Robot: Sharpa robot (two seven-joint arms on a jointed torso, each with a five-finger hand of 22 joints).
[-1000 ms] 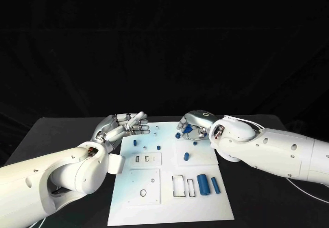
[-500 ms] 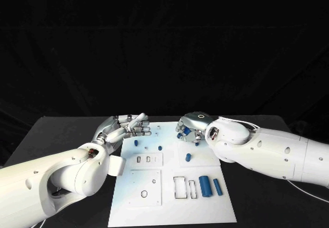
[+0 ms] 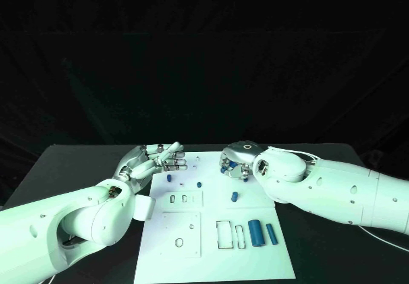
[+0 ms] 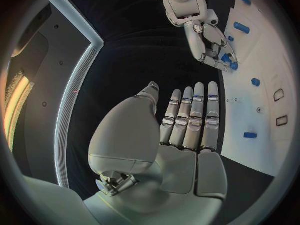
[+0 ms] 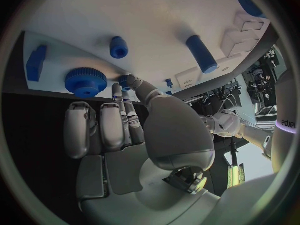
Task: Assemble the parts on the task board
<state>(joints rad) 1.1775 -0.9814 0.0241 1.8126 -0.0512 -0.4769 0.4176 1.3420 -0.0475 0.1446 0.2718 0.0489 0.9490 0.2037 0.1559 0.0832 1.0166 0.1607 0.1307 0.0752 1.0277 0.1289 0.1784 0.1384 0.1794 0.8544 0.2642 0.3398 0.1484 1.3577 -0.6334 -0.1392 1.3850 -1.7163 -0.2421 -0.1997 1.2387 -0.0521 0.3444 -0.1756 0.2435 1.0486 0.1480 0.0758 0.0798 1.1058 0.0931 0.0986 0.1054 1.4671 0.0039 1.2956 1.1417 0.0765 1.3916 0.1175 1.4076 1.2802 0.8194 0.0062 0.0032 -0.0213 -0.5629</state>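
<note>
On the black table point(image 3: 68, 165), a white board point(image 3: 256, 260) lying flat, long side running away from the robot.

Over the board's far left edge, left hand point(image 3: 156, 158): released, fingers straight and side by side, thumb apart, palm bare, nothing grasped. Well above the board surface, touching no part.

At the far right corner of the board, right hand point(image 3: 239, 158): turned down, fingers curled toward the plate, tips at or very near the surface. Beside those tips, a blue gear point(image 5: 85, 81) flat on the board, with a very small blue bit point(image 5: 125, 79) between thumb tip and a fingertip. Cannot tell whether pinched or merely lying there; cannot tell the grasp from any view.

Elsewhere on the board, apart from both hands:
- short blue peg point(image 3: 233, 196) in the right half, nearer the robot than the right hand
- small blue piece point(image 3: 198, 184) near the middle
- another small blue piece point(image 3: 169, 176) near the left hand, not touched
- thick blue cylinder point(image 3: 254, 229) lying lengthwise toward the near right, with a thin blue rod point(image 3: 270, 233) just beside it on the outer side
- rectangular slots point(image 3: 222, 233) just left of the cylinder
- blue block point(image 5: 36, 62) at the far edge by the gear
</note>
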